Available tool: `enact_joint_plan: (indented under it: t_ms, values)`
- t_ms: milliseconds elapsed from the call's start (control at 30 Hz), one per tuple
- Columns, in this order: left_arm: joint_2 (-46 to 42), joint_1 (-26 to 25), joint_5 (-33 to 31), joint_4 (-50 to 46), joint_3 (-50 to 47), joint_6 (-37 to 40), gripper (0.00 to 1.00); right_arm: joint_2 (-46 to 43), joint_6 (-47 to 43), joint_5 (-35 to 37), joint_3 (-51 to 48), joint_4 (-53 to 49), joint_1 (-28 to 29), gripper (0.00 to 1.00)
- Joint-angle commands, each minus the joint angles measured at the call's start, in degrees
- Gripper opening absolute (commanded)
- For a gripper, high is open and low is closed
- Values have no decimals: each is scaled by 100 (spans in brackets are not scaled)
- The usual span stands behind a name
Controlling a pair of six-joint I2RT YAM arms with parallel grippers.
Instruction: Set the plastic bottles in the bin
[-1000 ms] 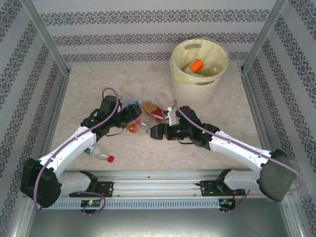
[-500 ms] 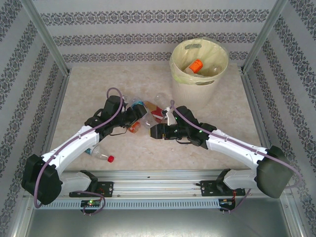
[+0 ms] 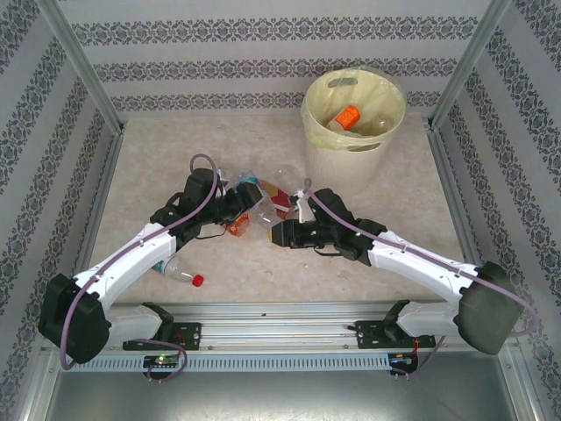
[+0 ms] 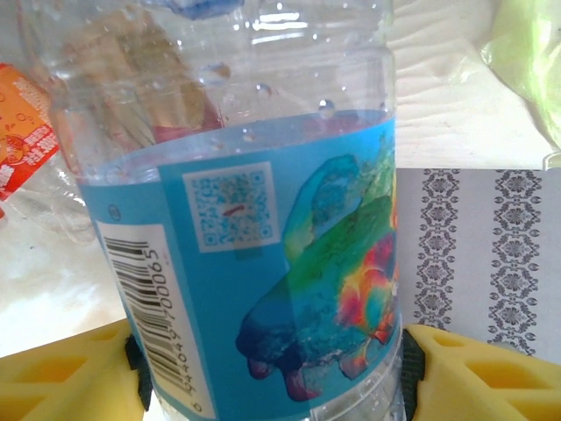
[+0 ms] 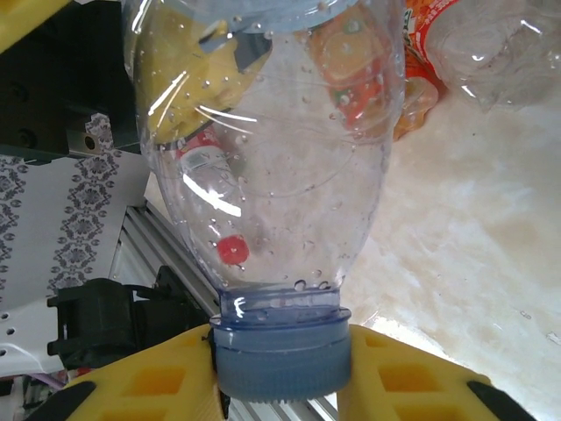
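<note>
Your left gripper (image 4: pixel 267 379) clamps the blue-labelled clear plastic bottle (image 4: pixel 263 254) by its body; your right gripper (image 5: pixel 279 379) is closed on a round blue plastic cap (image 5: pixel 279 355).

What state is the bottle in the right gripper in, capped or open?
Capped: a blue cap sits on the clear bottle neck, clamped between the right gripper and its yellow fingers.
</note>
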Motion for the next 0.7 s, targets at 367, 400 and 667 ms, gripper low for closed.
enact_joint_plan:
  t_ms: [367, 400, 667]
  values:
    - [-242, -91, 503, 762, 333, 379, 100, -959, -610, 799, 468, -1355, -84, 25]
    - [-306, -82, 516, 792, 357, 533, 100, -1064, -667, 852, 513, -1518, -134, 26]
    - [-889, -84, 1230, 1886, 110, 1028, 100, -1828, -1411, 1523, 1310, -2958, -697, 25]
